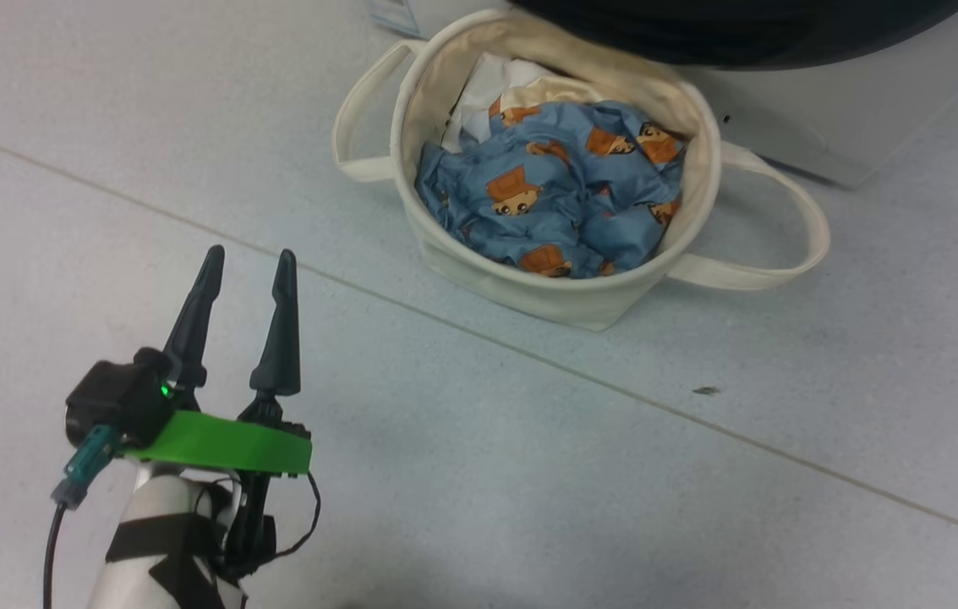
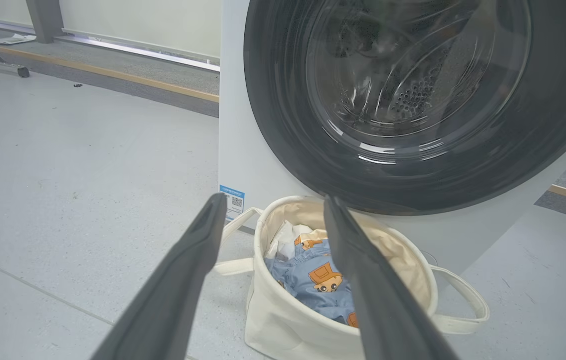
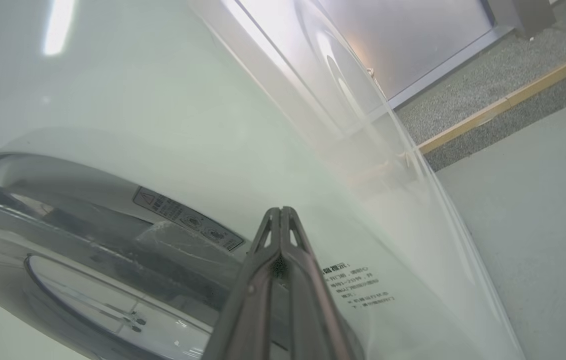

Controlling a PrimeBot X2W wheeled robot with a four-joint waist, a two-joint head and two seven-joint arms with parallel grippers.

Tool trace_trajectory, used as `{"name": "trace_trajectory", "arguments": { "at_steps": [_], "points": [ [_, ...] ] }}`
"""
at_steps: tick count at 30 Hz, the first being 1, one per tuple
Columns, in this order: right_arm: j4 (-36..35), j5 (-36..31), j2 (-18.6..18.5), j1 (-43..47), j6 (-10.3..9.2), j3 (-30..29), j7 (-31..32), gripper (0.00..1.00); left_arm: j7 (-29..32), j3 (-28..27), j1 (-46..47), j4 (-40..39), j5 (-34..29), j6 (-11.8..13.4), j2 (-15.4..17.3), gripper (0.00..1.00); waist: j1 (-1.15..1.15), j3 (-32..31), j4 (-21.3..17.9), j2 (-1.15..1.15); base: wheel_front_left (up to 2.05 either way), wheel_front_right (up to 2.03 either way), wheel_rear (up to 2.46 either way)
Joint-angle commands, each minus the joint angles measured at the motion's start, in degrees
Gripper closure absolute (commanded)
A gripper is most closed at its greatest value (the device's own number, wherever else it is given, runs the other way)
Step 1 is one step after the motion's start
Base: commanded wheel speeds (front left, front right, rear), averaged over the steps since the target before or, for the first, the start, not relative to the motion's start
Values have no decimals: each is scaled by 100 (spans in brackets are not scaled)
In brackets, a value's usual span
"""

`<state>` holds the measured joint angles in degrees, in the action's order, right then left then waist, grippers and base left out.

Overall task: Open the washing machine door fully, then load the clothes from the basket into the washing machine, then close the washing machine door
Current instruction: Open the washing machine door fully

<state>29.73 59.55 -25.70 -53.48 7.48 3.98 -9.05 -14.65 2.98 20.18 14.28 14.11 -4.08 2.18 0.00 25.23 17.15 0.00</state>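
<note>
The cream basket (image 1: pixel 529 292) stands on the floor with the blue bear-print clothes (image 1: pixel 546 194) crumpled inside, next to a white bundle. My left gripper (image 1: pixel 249 262) hovers open and empty over the floor, to the left of the basket and nearer to me. In the left wrist view its fingers (image 2: pixel 188 270) frame the basket (image 2: pixel 283 320) and the clothes (image 2: pixel 312 280), below the washing machine door (image 2: pixel 283 125), whose black rim lies against the white washing machine (image 2: pixel 238 150). My right gripper (image 3: pixel 280 215) is shut, its tips together at the machine's white front (image 3: pixel 138 100) beside the door's rim (image 3: pixel 38 185).
Grey floor (image 1: pixel 529 474) lies open around the basket. One loop handle (image 1: pixel 770 245) sticks out to the right, another (image 1: pixel 356 127) to the left. A small blue label (image 2: pixel 232 200) marks the machine's lower corner. A raised strip (image 2: pixel 113 75) runs along the wall behind.
</note>
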Motion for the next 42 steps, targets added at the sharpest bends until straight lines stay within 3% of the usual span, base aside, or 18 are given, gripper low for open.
{"name": "trace_trajectory", "arguments": {
  "at_steps": [1,6,11,20,26,42],
  "points": [
    [-133,78,-69,-99,1,75,71,100,-35,-169,128,-208,-23,-9,102,0,0,84,64,0,0,0,0],
    [286,1398,57,-559,1,-114,975,100,-35,-127,178,-216,19,11,82,0,0,212,146,0,0,0,0],
    [474,2134,125,-824,1,-213,1750,100,-35,-117,192,-212,29,21,75,0,0,259,146,0,0,0,0],
    [603,2771,181,-1178,1,-233,2674,100,-35,-82,219,-184,56,28,71,0,0,298,97,0,0,0,0],
    [622,2834,219,-1198,1,-5,3207,100,-35,-94,223,-119,43,33,71,0,0,221,7,0,0,0,0],
    [412,3189,510,-323,1,438,4349,100,-35,-296,83,181,-90,-28,79,0,0,-456,-386,0,0,0,0]
  ]
}}
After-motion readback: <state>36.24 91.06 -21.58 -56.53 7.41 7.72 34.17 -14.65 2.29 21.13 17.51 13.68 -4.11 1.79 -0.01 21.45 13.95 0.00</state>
